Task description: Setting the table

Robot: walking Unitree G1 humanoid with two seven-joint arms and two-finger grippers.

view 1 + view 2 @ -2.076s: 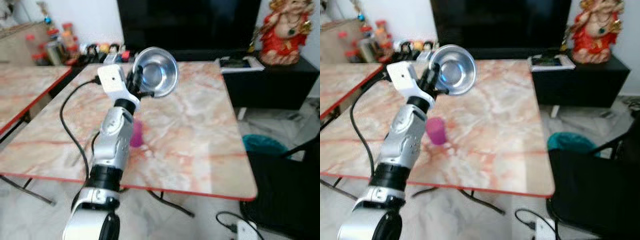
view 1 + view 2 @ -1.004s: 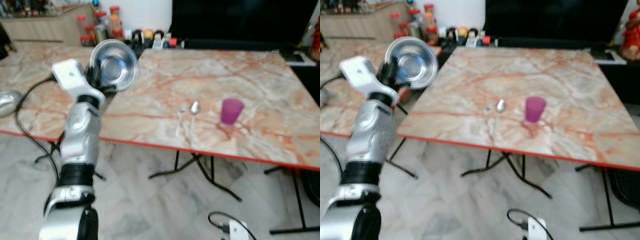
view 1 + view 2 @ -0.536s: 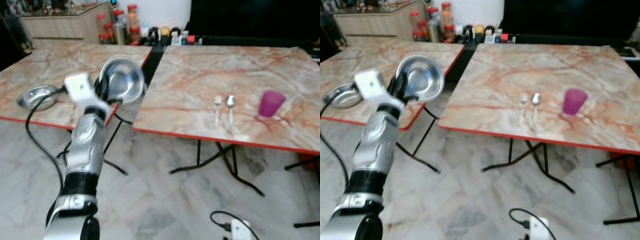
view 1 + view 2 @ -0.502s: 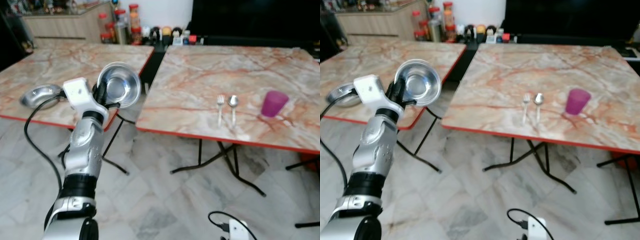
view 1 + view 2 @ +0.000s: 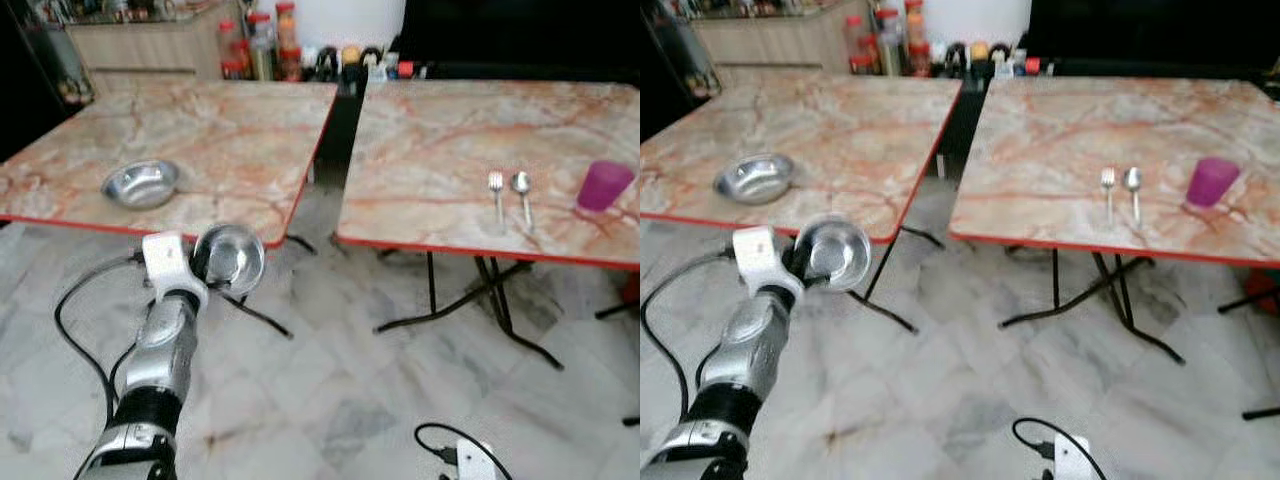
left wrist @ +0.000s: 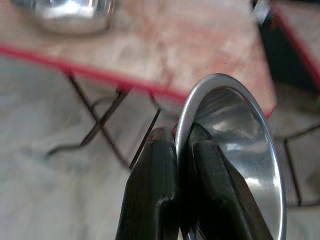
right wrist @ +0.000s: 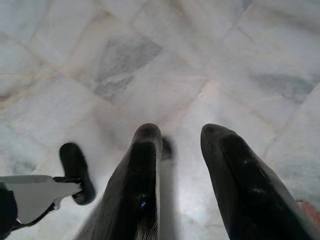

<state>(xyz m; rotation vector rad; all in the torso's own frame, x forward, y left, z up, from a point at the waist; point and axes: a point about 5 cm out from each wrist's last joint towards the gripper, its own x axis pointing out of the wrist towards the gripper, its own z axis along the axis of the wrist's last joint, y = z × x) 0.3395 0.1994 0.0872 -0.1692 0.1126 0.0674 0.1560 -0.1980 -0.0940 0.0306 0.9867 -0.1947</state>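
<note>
Left hand [image 6: 175, 145] pinches the rim of a steel bowl [image 5: 229, 259], held over the floor. Fork [image 5: 495, 184], spoon [image 5: 521, 186] and purple cup [image 5: 604, 185] sit at two o'clock on the right table [image 5: 440, 150]; bowl still undelivered. Right hand [image 7: 180, 137] hangs spread.

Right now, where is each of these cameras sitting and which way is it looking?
Left eye view: on the head, looking forward and down at two marble tables; the left arm holds a steel bowl above the floor.
Right eye view: beside it, same scene: fork, spoon, purple cup, second bowl.
Left wrist view: along the left gripper, its fingers pinching the held bowl's rim, table edge beyond.
Right wrist view: along the right gripper, open, facing the tiled floor.
Shared: both bowls appear in the eye views and the left wrist view.
</note>
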